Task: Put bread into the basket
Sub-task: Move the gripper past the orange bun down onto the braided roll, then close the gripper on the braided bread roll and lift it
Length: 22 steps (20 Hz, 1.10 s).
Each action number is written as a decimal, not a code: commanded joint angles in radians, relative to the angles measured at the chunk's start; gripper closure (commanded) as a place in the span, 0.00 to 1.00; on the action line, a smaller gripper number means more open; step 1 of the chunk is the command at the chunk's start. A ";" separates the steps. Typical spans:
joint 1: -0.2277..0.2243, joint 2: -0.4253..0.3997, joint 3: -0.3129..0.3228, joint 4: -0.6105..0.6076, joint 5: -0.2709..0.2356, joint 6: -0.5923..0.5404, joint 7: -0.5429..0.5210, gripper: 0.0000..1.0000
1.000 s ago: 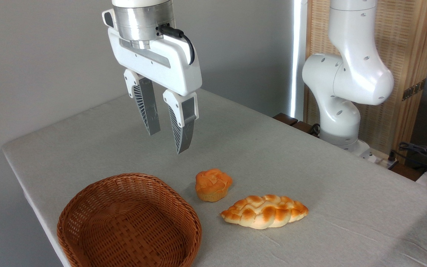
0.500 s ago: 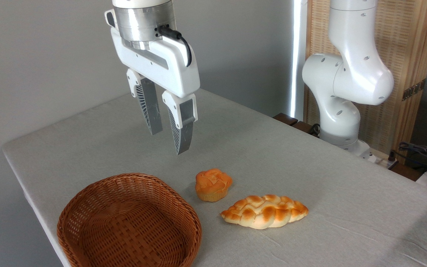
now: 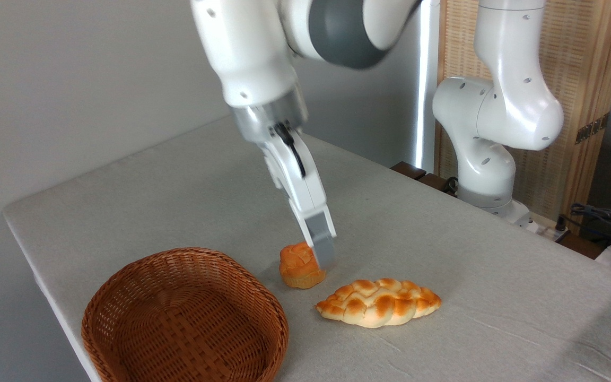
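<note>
Bread, long braided cream-and-golden loaf [image 3: 378, 302], lies untouched on grey counter [image 3: 443, 239], right of reddish-brown woven wicker basket [image 3: 184, 318]. End effector [image 3: 320, 253] has swung down from high over counter, now beside small round orange bun [image 3: 297, 264]; finger spacing unreadable edge-on. Judgement: aimed at loaf; loaf not yet reached.
</note>
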 commanded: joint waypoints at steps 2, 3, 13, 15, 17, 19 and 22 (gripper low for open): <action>-0.006 -0.109 0.074 -0.260 0.018 0.122 0.263 0.00; -0.006 -0.109 0.081 -0.289 0.044 0.156 0.272 0.00; -0.008 -0.106 0.083 -0.362 0.161 0.281 0.274 0.54; -0.008 -0.106 0.083 -0.363 0.159 0.281 0.274 0.82; -0.006 -0.106 0.083 -0.363 0.161 0.281 0.274 0.90; -0.008 -0.104 0.083 -0.363 0.161 0.282 0.274 0.92; -0.008 -0.104 0.083 -0.363 0.161 0.284 0.274 0.92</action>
